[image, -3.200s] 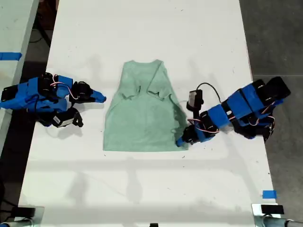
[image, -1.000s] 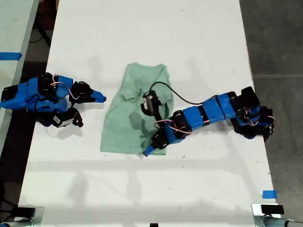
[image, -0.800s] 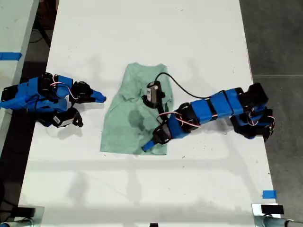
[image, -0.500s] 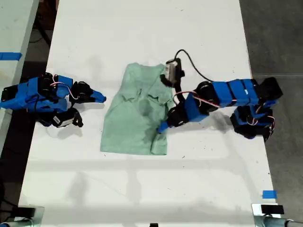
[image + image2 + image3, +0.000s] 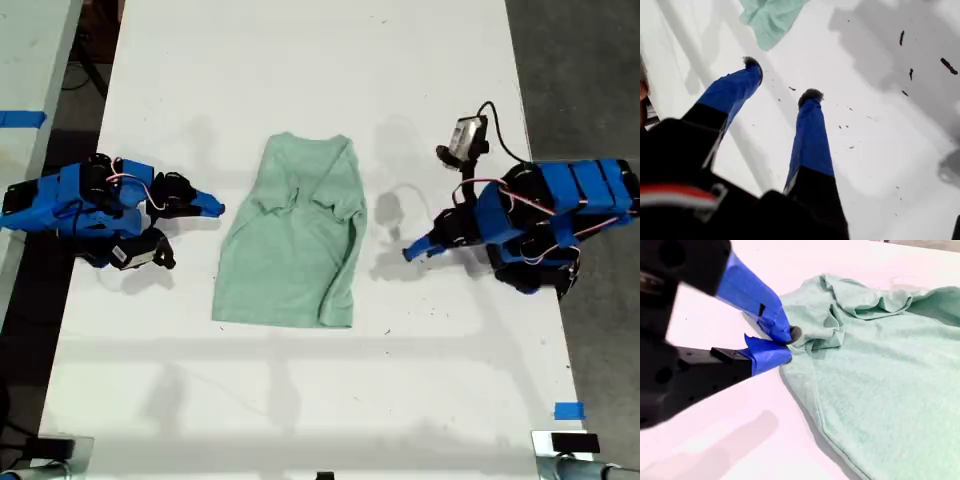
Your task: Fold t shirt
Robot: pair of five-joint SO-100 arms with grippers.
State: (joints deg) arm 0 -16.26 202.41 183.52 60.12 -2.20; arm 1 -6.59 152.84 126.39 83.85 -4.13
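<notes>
The pale mint-green t shirt (image 5: 290, 245) lies flat in the middle of the white table, its edge toward the exterior view's right folded inward. My first gripper (image 5: 412, 250) hovers open over bare table to the exterior view's right of the shirt, with nothing between its fingers (image 5: 781, 79); only a corner of the t shirt (image 5: 770, 15) shows ahead of it. My second gripper (image 5: 213, 208) rests shut on the exterior view's left. Its tips (image 5: 787, 342) sit just at the rumpled sleeve edge of the t shirt (image 5: 880, 365), holding nothing.
The white table (image 5: 300, 60) ends against dark floor at the exterior view's right. A blue tape mark (image 5: 568, 410) sits near the front corner there. A second pale surface with blue tape (image 5: 20, 118) stands past the exterior view's left edge.
The first arm drew the shirt's edge inward across the shirt, let it go, then lifted and pulled back toward the exterior view's right. The second arm stayed still.
</notes>
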